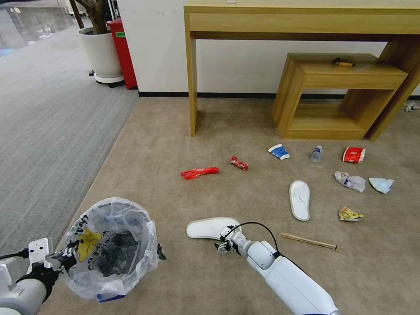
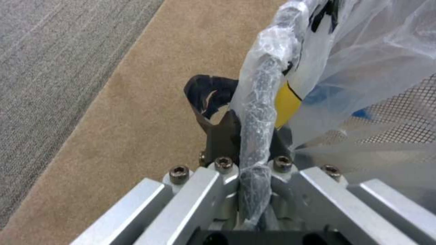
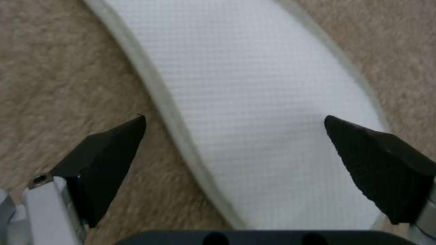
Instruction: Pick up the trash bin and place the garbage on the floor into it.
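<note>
**Two jobs shared: bin held, slipper lined up**

One slipper (image 1: 210,227) is lying flat on the floor (image 1: 175,131) just in front of the robot, and the right gripper (image 3: 236,163) is poised over its nearer end. The jaws are spread wide, one fingertip (image 3: 115,149) over the carpet beside the sole's edge and the other over its far edge, so the sole is straddled but not yet pinched. That width is judged to be chosen so the whole sole can be taken across.

The bin (image 1: 109,247) is held at the robot's left, close to the slipper. Its bag-wrapped rim (image 2: 259,112) is clamped between the closed fingers of the left gripper (image 1: 65,258), and the mouth is kept facing up, seemingly so that litter can be dropped straight in. Whether the bin is resting on the floor or lifted clear cannot be told.

Further out, more garbage is scattered: a stick (image 1: 308,240) beside the right arm, a second slipper (image 1: 300,199), two red wrappers (image 1: 200,172), a cup (image 1: 278,152), a bottle (image 1: 316,153), a carton (image 1: 353,155), crumpled wrappers (image 1: 350,180) and a mask (image 1: 381,184). A desk (image 1: 302,19) and low shelf (image 1: 337,94) are set against the wall, with a plant pot (image 1: 101,54) and red box (image 1: 121,52) to the left. Nothing is seen between slipper and bin.
</note>
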Robot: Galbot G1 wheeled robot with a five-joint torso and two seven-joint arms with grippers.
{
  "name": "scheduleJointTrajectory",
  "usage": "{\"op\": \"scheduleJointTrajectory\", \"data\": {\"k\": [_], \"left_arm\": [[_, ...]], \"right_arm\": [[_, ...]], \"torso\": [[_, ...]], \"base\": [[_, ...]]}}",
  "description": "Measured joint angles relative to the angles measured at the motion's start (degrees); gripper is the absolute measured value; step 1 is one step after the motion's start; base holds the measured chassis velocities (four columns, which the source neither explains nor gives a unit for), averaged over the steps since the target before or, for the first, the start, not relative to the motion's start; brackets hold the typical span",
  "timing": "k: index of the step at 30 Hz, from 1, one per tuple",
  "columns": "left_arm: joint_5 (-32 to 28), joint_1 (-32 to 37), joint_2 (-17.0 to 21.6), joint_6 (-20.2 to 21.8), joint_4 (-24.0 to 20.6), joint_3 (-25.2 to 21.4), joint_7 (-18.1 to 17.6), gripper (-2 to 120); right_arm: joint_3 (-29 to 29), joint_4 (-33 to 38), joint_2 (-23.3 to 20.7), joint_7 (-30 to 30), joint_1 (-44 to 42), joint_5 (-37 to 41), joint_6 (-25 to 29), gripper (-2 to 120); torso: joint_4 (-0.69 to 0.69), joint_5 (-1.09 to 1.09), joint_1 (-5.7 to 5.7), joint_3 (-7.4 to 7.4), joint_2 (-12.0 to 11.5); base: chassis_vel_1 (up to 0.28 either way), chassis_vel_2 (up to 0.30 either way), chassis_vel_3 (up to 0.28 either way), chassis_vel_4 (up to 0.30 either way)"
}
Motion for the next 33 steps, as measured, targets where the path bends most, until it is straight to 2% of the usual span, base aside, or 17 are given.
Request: {"op": "scheduleJointTrajectory", "data": {"k": [13, 16, 20, 24, 25, 28, 29, 32, 33], "left_arm": [[0.37, 0.42, -0.09, 0.00, -0.19, 0.20, 0.76, 0], [0.61, 0.42, -0.04, 0.00, -0.21, 0.43, 1.10, 0], [0.66, 0.42, -0.03, 0.00, -0.22, 0.49, 1.21, 0], [0.71, 0.40, 0.06, 0.00, -0.27, 0.50, 1.44, 0], [0.71, 0.40, 0.06, 0.00, -0.27, 0.50, 1.44, 0], [0.93, 0.42, 0.03, 0.00, -0.38, 0.63, 1.65, 0], [0.93, 0.42, 0.03, 0.00, -0.38, 0.63, 1.65, 0], [1.11, 0.51, 0.00, 0.00, -0.52, 0.77, 1.96, 0], [1.11, 0.51, 0.00, 0.00, -0.52, 0.77, 1.96, 0]], "right_arm": [[0.70, -1.36, 0.50, 0.96, 1.17, -3.59, 2.42, 100], [0.78, -1.59, 0.58, 0.99, 1.16, -3.52, 2.88, 88], [0.79, -1.60, 0.59, 0.99, 1.11, -3.27, 2.97, 80], [0.45, -1.30, 0.64, 1.76, 0.90, 1.46, 2.15, 58], [0.45, -1.30, 0.64, 1.76, 0.90, 1.46, 2.15, 58], [0.59, -1.70, 0.85, 1.96, 1.03, 1.88, 2.19, 44], [0.59, -1.70, 0.85, 1.96, 1.03, 1.88, 2.19, 44], [0.59, -1.60, 1.01, 2.71, 1.01, 4.03, 1.76, 30], [0.59, -1.60, 1.01, 2.71, 1.01, 4.03, 1.76, 30]], "torso": [[0.00, 0.00, 0.00, 0.00, 0.00], [0.00, 0.00, 0.00, 0.00, 0.00], [0.00, 0.00, 0.00, 0.00, 0.00], [0.00, 0.00, 0.00, 0.00, 0.00], [0.00, 0.00, 0.00, 0.00, 0.00], [0.00, 0.00, 0.00, 0.00, 0.00], [0.00, 0.00, 0.00, 0.00, 0.00], [0.00, 0.00, 0.00, 0.00, 0.00], [0.00, 0.00, 0.00, 0.00, 0.00]], "base": [[0.000, 0.000, 0.000, 0.000], [0.000, 0.000, 0.000, 0.000], [0.000, 0.000, 0.000, 0.000], [0.000, 0.000, 0.000, 0.000], [0.000, 0.000, 0.000, 0.000], [0.000, 0.000, 0.000, 0.000], [0.000, 0.000, 0.000, 0.000], [0.000, 0.000, 0.000, 0.000], [0.000, 0.000, 0.000, 0.000]]}}
